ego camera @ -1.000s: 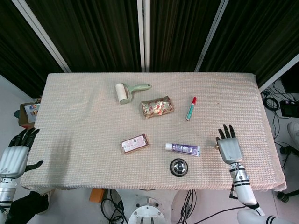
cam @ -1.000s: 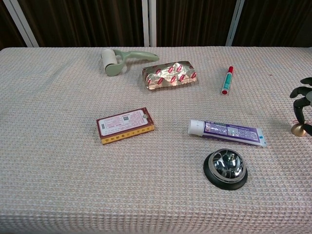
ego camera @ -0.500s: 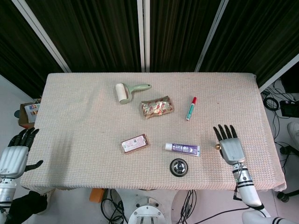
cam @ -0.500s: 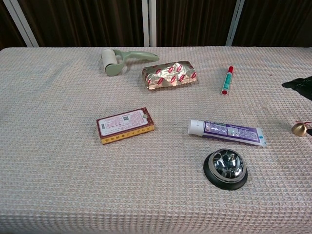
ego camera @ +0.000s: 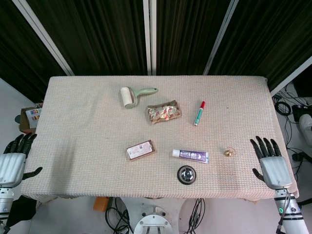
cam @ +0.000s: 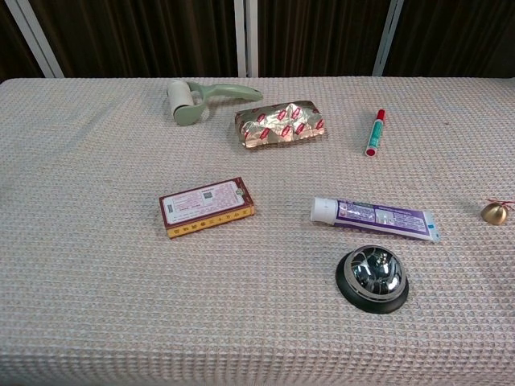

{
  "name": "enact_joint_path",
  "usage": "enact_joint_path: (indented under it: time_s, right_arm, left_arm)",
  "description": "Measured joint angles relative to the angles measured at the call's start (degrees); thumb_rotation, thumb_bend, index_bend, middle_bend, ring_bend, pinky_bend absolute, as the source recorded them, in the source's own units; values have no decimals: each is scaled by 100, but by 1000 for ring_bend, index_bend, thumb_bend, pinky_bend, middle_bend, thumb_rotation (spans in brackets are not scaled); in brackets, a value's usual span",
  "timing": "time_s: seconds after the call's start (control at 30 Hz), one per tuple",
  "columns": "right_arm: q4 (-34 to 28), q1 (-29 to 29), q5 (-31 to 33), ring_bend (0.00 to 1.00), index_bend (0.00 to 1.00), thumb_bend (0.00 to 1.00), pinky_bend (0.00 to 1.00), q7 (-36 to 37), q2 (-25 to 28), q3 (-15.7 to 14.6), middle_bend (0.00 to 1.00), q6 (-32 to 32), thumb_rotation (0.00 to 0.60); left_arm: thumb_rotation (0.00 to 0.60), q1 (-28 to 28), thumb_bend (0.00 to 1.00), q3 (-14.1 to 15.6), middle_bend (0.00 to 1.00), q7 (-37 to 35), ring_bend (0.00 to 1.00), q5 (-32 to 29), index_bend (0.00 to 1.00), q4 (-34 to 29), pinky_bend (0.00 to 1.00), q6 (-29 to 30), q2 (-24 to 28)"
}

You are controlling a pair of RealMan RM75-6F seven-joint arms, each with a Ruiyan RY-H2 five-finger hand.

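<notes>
- The right hand [ego camera: 270, 163] hovers over the table's right front corner, fingers spread and holding nothing; the chest view does not show it.
- A small brass bell [ego camera: 227, 153] [cam: 493, 212] lies just to that hand's left on the woven tablecloth [ego camera: 87, 126], apart from the fingers.
- Further left of the bell sits a purple toothpaste tube [ego camera: 190, 155] [cam: 375, 219], with a chrome desk bell [ego camera: 186, 174] [cam: 371, 277] in front of it.
- The left hand [ego camera: 12, 163] hangs off the table's left edge, fingers apart and empty.
- Nearest to it on the cloth is a red medicine box [ego camera: 140, 149] [cam: 207, 207], well to its right.
- Beyond lie a green lint roller [ego camera: 131, 95] [cam: 193, 100], a foil packet [ego camera: 164, 112] [cam: 278, 124] and a red-capped marker [ego camera: 199, 113] [cam: 375, 133].
</notes>
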Motion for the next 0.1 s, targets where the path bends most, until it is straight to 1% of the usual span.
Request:
enact_joint_path:
  time_s: [0.1]
  right_arm:
    - [84, -211, -167, 0, 0, 89, 0, 242, 58, 4, 0, 424, 600]
  left_arm:
    - [600, -3, 113, -4, 75, 15, 61, 6, 84, -20, 171, -2, 3]
